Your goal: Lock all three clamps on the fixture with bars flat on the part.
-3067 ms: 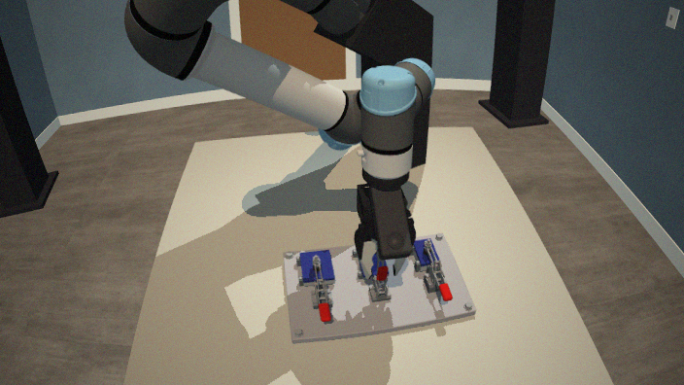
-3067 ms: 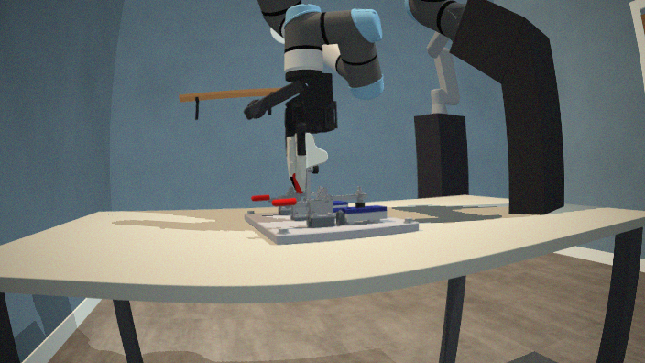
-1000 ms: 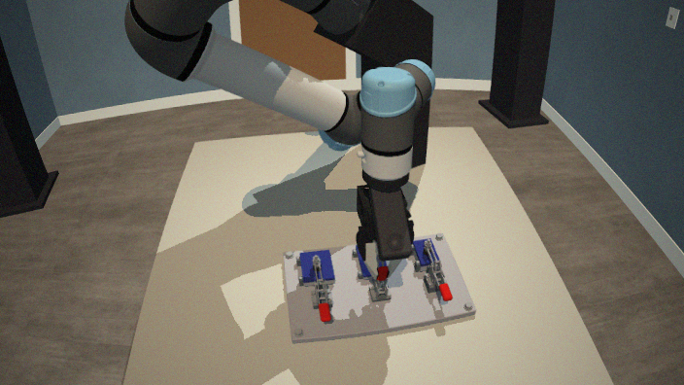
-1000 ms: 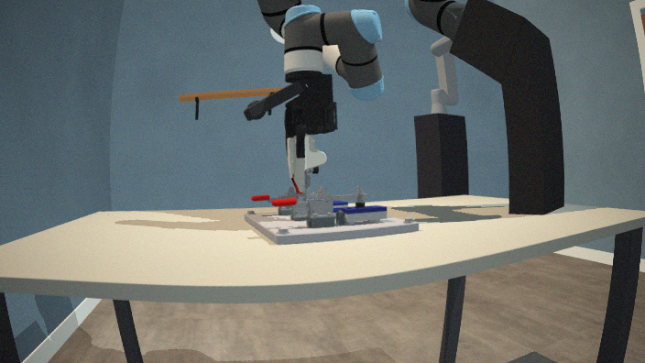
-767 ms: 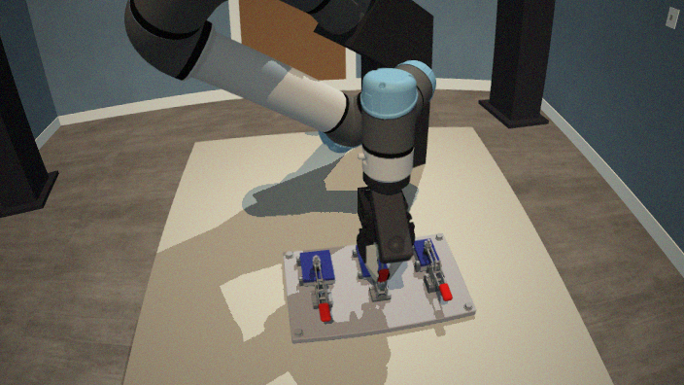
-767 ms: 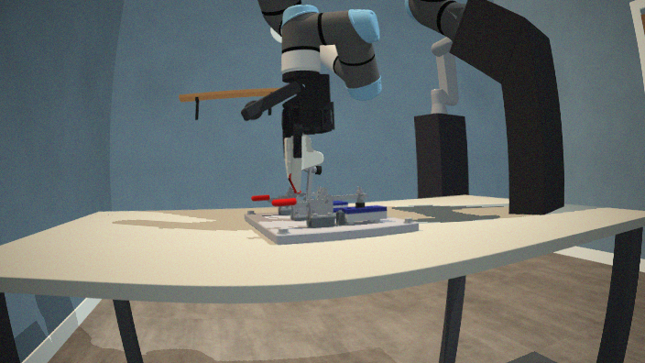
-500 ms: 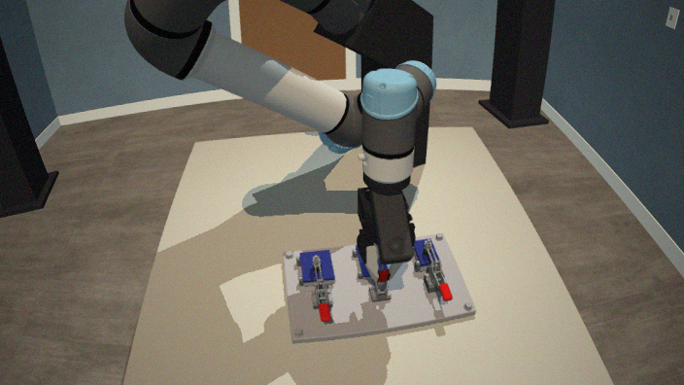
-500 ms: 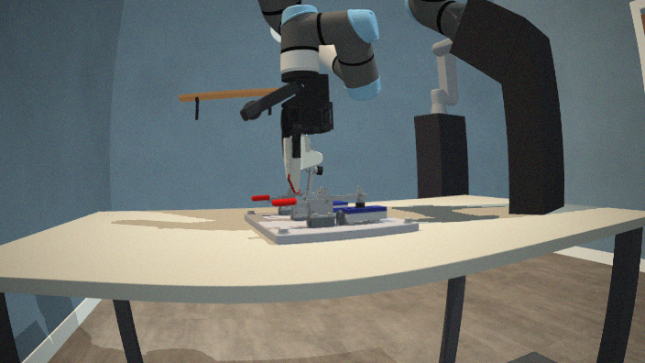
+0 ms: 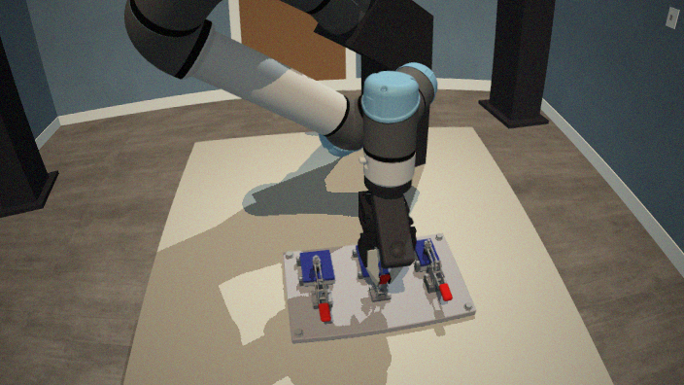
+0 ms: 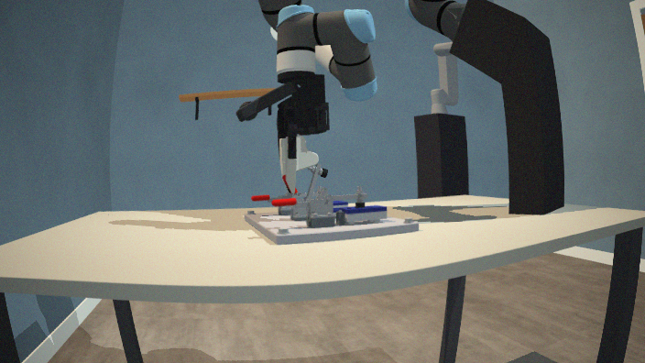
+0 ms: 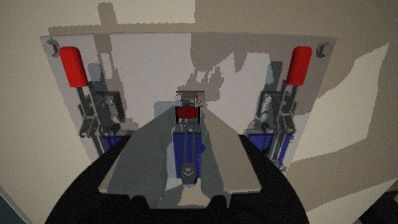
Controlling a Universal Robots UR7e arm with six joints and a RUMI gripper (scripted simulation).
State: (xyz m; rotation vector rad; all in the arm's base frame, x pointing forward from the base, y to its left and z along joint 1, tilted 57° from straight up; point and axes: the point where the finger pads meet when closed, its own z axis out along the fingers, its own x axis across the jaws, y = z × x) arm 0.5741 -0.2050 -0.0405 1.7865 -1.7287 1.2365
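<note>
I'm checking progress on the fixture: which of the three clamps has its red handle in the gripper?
The middle clamp: the gripper is shut on its red handle, which is raised. The outer two handles lie flat and untouched.

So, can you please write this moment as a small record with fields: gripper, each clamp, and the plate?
gripper: gripper shut on the middle handle
middle clamp: handle raised, bar tilted up, not flat
left clamp in top view: handle lying low
right clamp in top view: handle lying low
locked or not: cannot tell for the outer two
plate: grey plate on the table, blue parts under the clamps
</note>
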